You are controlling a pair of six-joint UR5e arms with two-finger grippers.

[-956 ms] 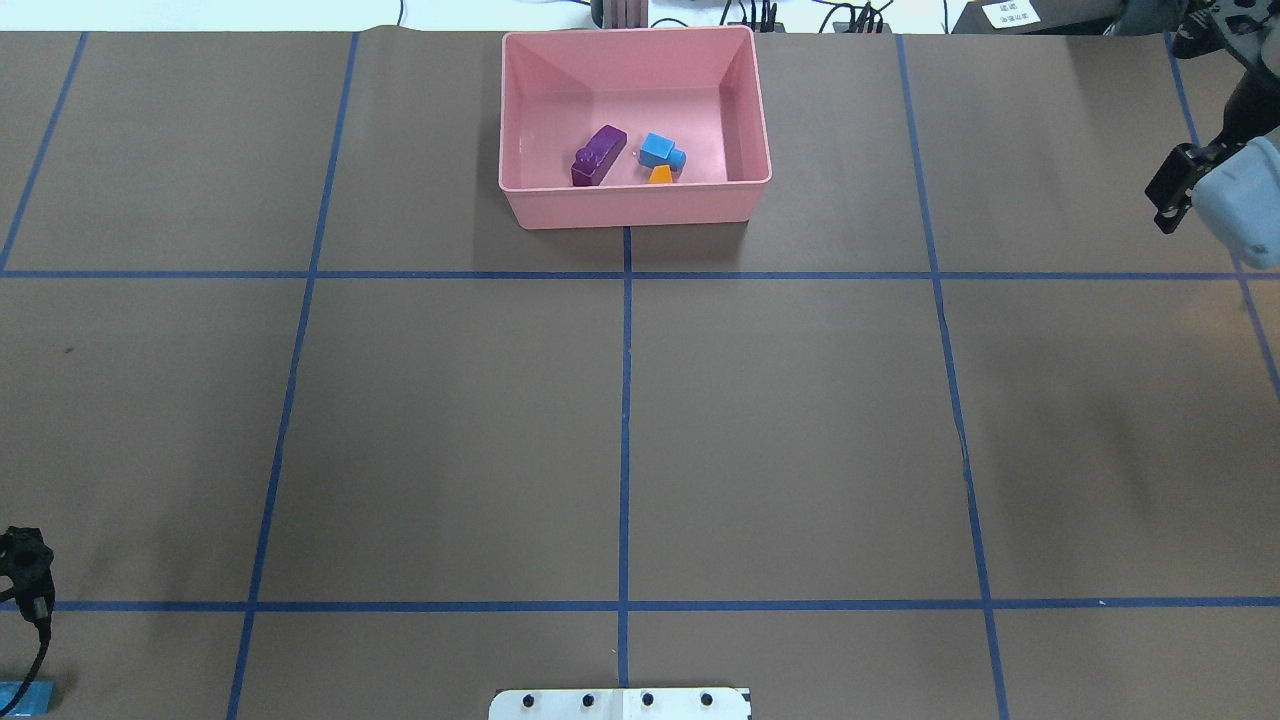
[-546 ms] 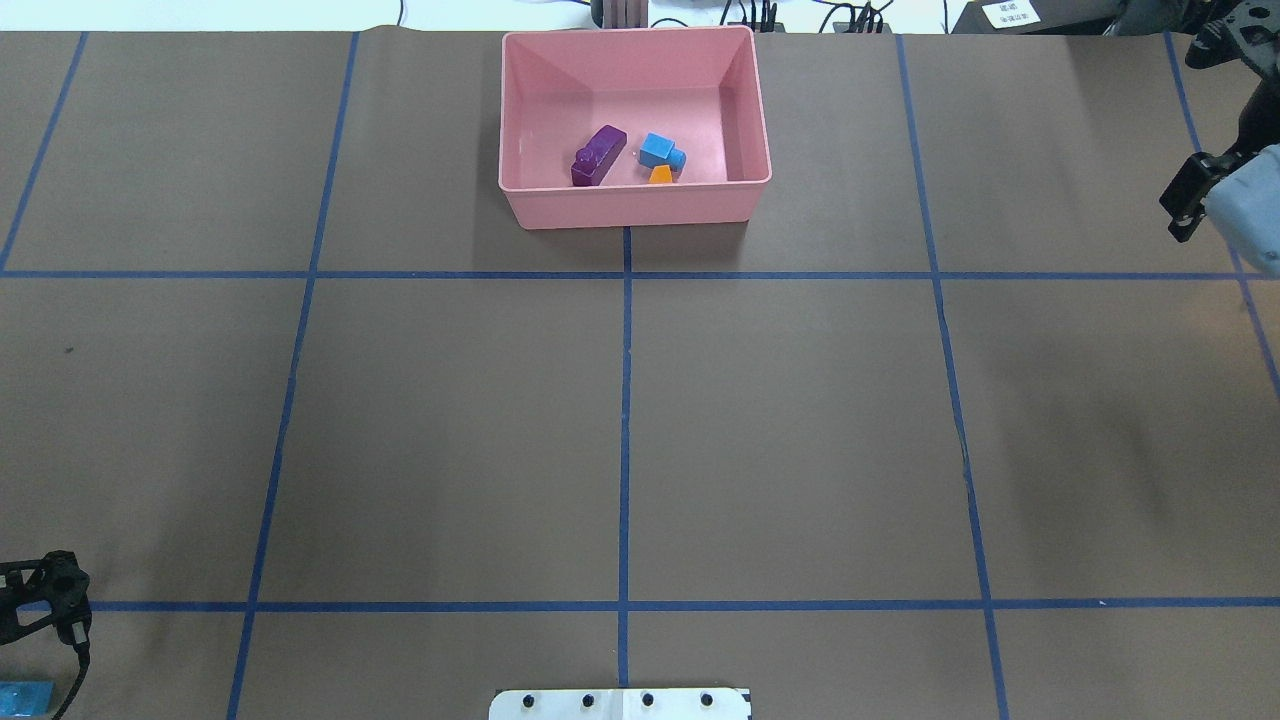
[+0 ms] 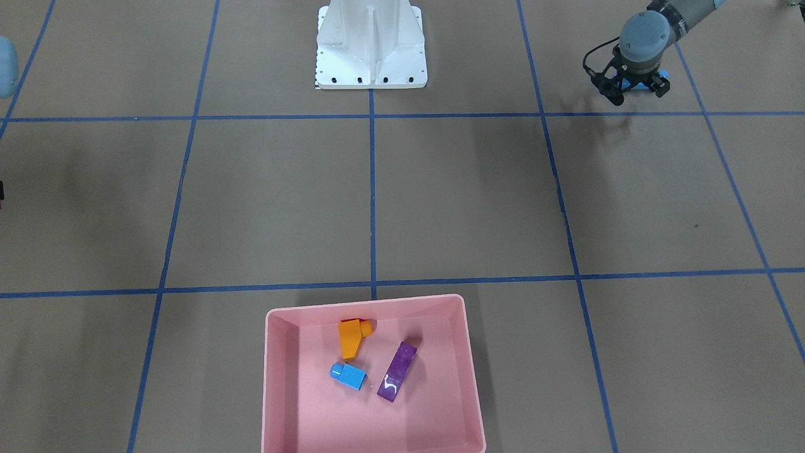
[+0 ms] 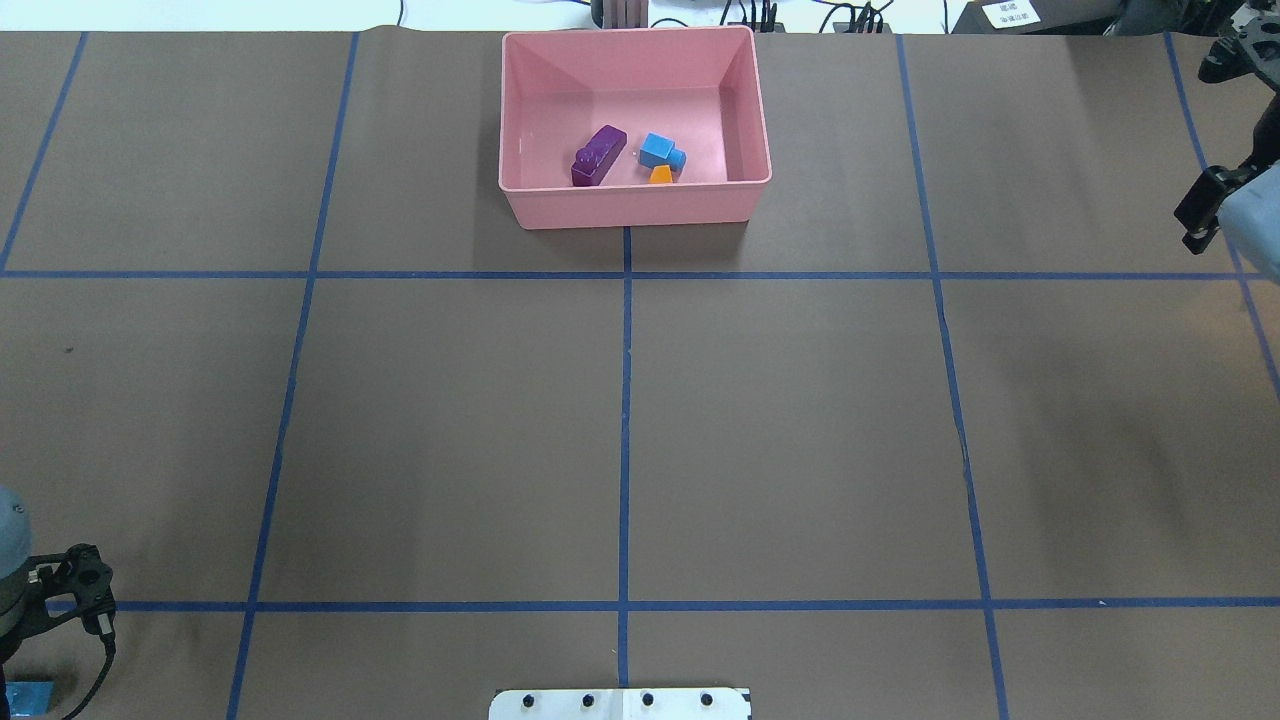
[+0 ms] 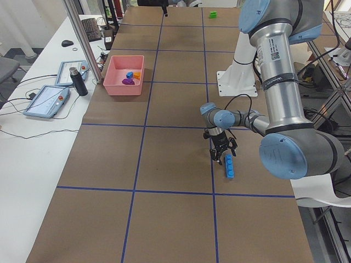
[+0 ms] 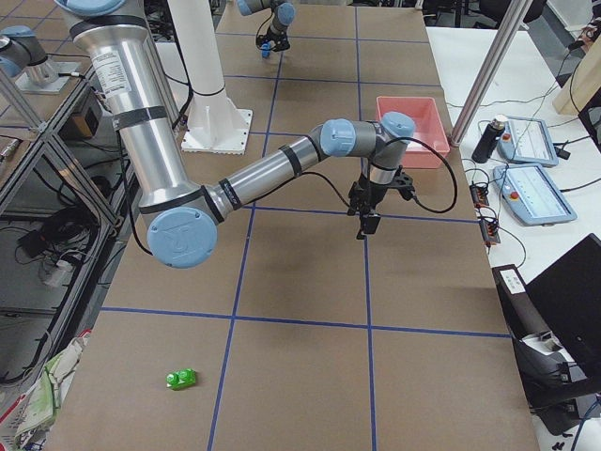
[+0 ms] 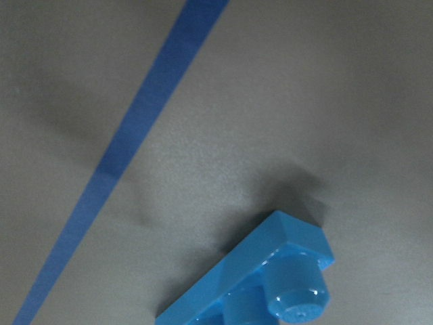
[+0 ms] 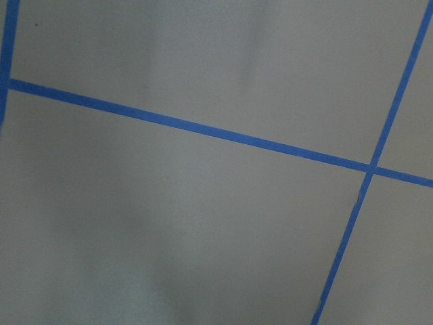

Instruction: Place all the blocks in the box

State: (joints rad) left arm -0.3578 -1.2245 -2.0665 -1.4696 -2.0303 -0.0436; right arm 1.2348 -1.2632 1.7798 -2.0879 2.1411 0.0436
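At the near left of your surface (image 4: 800, 420), the left claw (image 5: 222, 155) hangs spread just above one end of the long blue brick (image 5: 229, 166), which lies outside the box. The pink box (image 4: 630, 205) at the far middle holds the purple (image 4: 598, 155), small blue (image 4: 660, 152) and orange (image 4: 660, 175) bricks. At the right the right claw (image 6: 364, 224) hangs in the air, spread wide, and the green brick (image 6: 181, 379) lies at the surface's right end, well apart from the box.

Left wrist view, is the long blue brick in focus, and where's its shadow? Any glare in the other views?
Left wrist view: the long blue brick looks slightly soft, cut by the bottom edge, its shadow just past its upper right end. Front-facing view: a white glare streak on the purple brick.
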